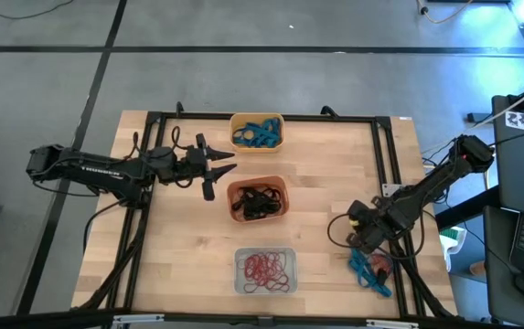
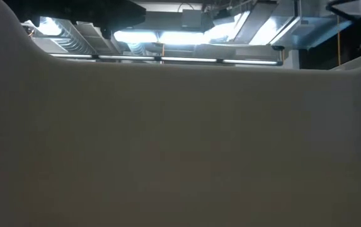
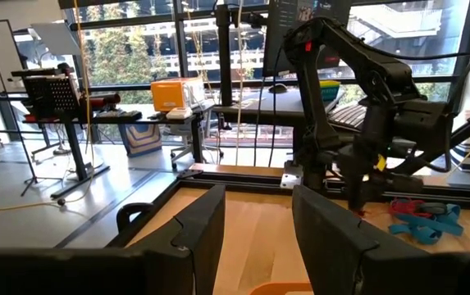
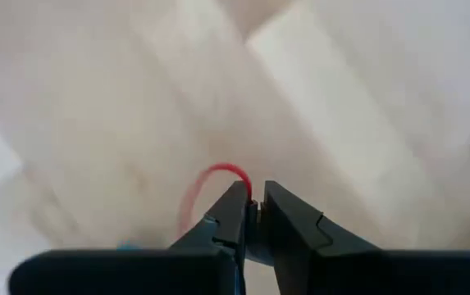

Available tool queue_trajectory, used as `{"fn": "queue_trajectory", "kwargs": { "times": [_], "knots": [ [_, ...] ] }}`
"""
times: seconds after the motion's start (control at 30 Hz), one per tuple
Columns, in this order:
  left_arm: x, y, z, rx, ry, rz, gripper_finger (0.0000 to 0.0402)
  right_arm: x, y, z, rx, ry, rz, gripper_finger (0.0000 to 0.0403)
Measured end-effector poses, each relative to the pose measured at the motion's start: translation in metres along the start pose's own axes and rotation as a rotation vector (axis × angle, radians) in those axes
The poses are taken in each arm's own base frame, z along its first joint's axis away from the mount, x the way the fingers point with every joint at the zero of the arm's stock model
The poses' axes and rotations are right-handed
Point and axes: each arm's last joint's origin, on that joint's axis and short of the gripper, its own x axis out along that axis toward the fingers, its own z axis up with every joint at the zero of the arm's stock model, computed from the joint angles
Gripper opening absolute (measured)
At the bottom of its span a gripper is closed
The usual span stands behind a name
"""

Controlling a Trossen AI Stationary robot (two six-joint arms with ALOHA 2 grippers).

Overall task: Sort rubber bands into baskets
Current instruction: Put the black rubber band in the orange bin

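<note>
From overhead I see my right gripper low over the worktop near its right edge, just beside the loose heap of blue-teal rubber bands that lies there with a bit of red among it. The right wrist view shows its fingers drawn almost together on a red rubber band, whose loop arcs out past the tips (the wood behind is blurred, so I cannot tell whether the band is clear of it).

My left gripper hangs over the worktop just left of the red-orange basket, its fingers part open with nothing between them.

The three baskets stand in a line down the middle. The yellow-orange basket at the far edge holds blue-teal bands, the red-orange one holds black bands, and the pale basket at the near edge holds red-pink bands.

The low view is blocked by a pale wall close to the lens.
</note>
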Motion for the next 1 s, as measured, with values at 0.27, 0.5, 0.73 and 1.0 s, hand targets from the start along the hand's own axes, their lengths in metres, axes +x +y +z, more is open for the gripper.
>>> {"fn": "queue_trajectory", "kwargs": {
  "times": [0.27, 0.5, 0.73, 1.0],
  "knots": [
    [0.0, 0.0, 0.0, 0.0, 0.0, 0.0, 0.0141, -0.0003, -0.0009, 0.0041, -0.004, -0.142, -0.034, 0.0044],
    [0.0, 0.0, 0.0, 0.001, 0.0, 0.0, 0.0141, -0.0004, -0.0009, 0.0048, -0.004, -0.166, -0.037, 0.008],
    [0.0, 0.0, 0.0, 0.001, 0.0, 0.0, 0.0141, -0.0005, -0.0011, 0.0052, -0.005, -0.18, -0.043, 0.0147],
    [0.0, 0.0, 0.0, 0.002, 0.0, 0.0, 0.0141, -0.0007, -0.0022, 0.0062, -0.008, -0.219, -0.061, 0.0162]
  ]
}}
